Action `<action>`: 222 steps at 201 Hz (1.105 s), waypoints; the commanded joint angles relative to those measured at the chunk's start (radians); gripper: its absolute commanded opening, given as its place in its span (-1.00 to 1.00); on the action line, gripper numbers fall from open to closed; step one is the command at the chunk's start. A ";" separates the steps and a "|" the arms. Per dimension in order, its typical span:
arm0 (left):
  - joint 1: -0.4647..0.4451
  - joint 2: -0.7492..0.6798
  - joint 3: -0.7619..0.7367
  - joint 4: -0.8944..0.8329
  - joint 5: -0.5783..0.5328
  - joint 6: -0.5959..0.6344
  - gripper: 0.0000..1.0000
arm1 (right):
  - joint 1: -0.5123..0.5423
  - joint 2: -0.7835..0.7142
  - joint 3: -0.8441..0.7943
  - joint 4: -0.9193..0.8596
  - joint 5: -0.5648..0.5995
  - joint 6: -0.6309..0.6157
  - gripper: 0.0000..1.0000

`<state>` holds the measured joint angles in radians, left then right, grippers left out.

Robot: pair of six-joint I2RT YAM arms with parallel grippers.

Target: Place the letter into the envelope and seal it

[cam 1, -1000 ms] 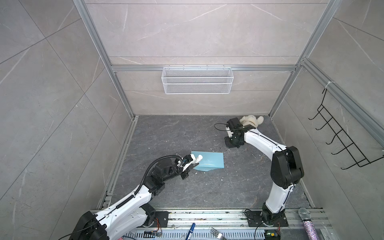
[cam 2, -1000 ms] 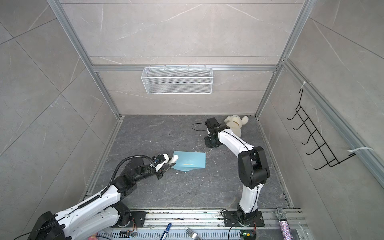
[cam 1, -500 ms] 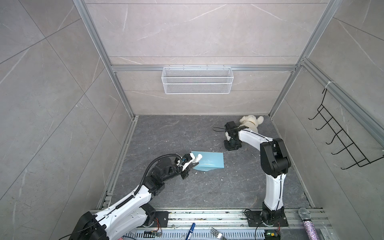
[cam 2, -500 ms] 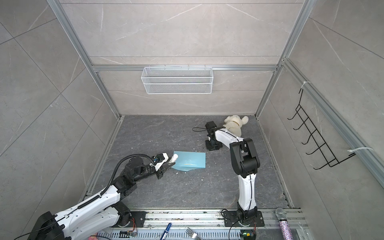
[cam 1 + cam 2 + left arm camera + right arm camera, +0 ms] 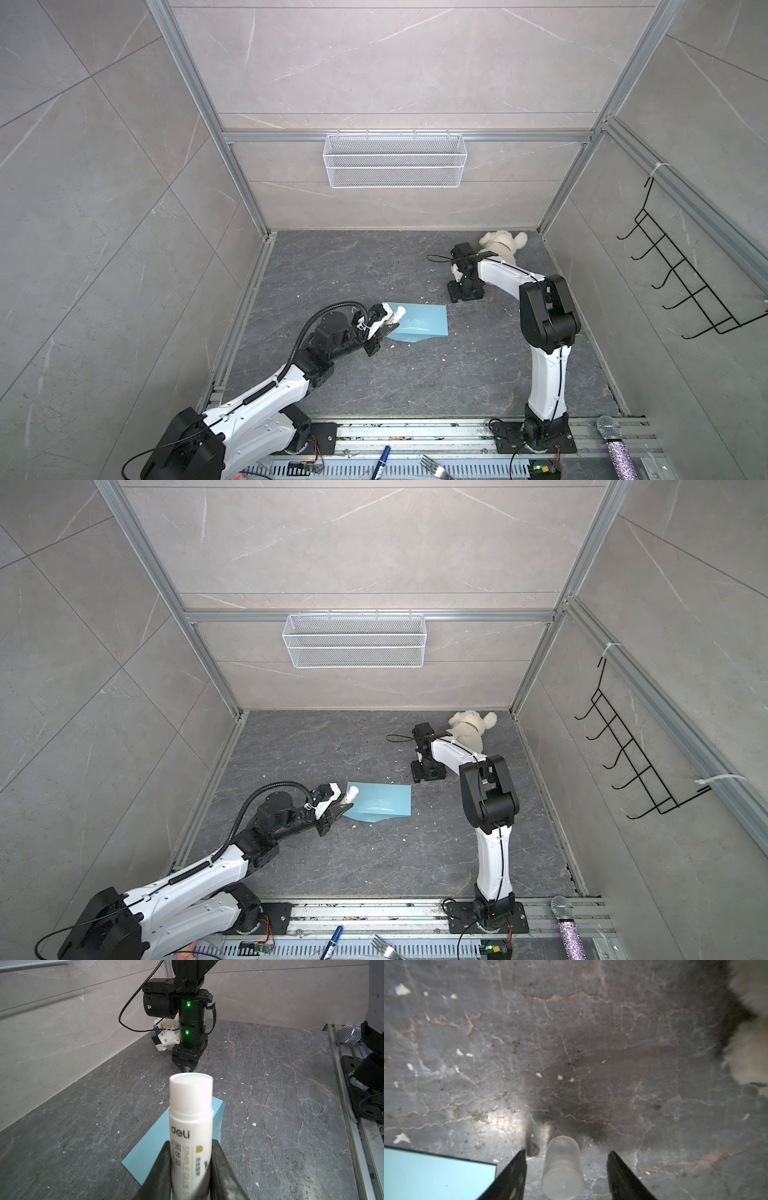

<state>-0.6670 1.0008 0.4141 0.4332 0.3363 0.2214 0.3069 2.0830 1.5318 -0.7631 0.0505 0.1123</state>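
Two claws: left claw (image 5: 191,1145) pinches uncapped glue stick (image 5: 191,1105) over envelope (image 5: 419,324); parted right claw (image 5: 566,1152) straddles cap (image 5: 562,1167); brushing could topple it.

Your left end effector (image 5: 190,1147) holds a white glue stick (image 5: 190,1118); beneath it, a light blue envelope (image 5: 149,1147) on the dark grey veined desk (image 5: 280,1105).

- The envelope (image 5: 424,326) is a long, light blue paper rectangle, unwrinkled, with a faint small mark on its upper face.
- It lies flat on the dark grey table (image 5: 374,270), near the middle in both top views, its long sides running roughly across them.
- Along its near long edge, a curved blue flap part juts out onto the table.
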 commanded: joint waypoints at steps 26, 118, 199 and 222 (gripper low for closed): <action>0.003 0.056 0.016 0.209 -0.034 -0.129 -1.00 | -0.001 -0.317 -0.100 0.063 -0.173 0.020 0.38; 0.002 0.185 0.081 0.334 0.052 -0.295 -1.00 | 0.134 -0.866 -0.412 0.448 -0.632 0.150 0.57; -0.004 0.211 0.103 0.360 0.096 -0.317 -1.00 | 0.319 -0.755 -0.336 0.489 -0.537 0.130 0.44; -0.006 0.208 0.104 0.360 0.098 -0.314 -1.00 | 0.340 -0.727 -0.331 0.502 -0.529 0.132 0.35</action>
<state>-0.6678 1.2148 0.4808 0.7124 0.4030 -0.0807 0.6247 1.3323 1.1633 -0.2916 -0.5007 0.2401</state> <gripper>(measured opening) 0.262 0.697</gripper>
